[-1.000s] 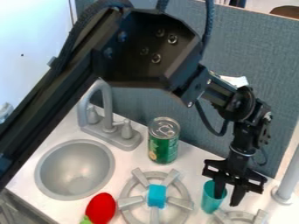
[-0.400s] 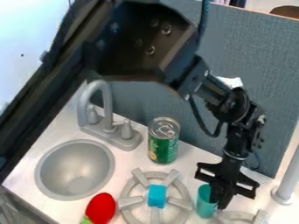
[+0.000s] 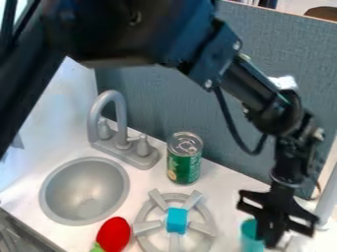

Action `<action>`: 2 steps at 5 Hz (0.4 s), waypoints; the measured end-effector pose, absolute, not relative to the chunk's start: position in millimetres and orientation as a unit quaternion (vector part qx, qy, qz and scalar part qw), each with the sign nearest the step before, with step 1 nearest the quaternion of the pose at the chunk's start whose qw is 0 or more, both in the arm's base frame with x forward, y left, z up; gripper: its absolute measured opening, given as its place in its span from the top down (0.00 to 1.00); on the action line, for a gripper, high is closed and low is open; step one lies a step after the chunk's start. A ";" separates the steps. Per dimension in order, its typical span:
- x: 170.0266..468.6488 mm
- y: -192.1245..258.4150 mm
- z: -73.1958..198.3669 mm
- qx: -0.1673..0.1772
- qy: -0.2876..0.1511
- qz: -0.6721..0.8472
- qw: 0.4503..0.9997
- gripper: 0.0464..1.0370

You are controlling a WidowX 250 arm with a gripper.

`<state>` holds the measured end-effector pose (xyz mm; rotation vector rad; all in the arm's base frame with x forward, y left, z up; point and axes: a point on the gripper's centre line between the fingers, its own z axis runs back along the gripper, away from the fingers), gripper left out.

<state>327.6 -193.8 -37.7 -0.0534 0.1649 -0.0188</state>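
Hanging low at the lower right, the black gripper [image 3: 270, 238] has its fingers close together, apparently clamped on the side wall of a teal cup [image 3: 250, 237]; that thin wall likely fits between them more easily than the cup's full width. Left of the fingers, a blue block [image 3: 176, 220] sits centrally on a grey burner [image 3: 202, 228], with a red toy [image 3: 114, 234] farther left. A green can [image 3: 184, 160] stands behind and left, well apart. A grey divider [image 3: 164, 103] behind and a post [image 3: 327, 197] at right limit movement; leftward, the burner's raised prongs could catch the cup.
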 end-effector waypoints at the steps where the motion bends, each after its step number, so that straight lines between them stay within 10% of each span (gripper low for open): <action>1: 309.1 -203.6 -43.7 -0.023 0.099 -0.043 0.994 0.94; 2: 304.9 -217.1 -45.8 -0.015 0.080 -0.073 0.994 0.94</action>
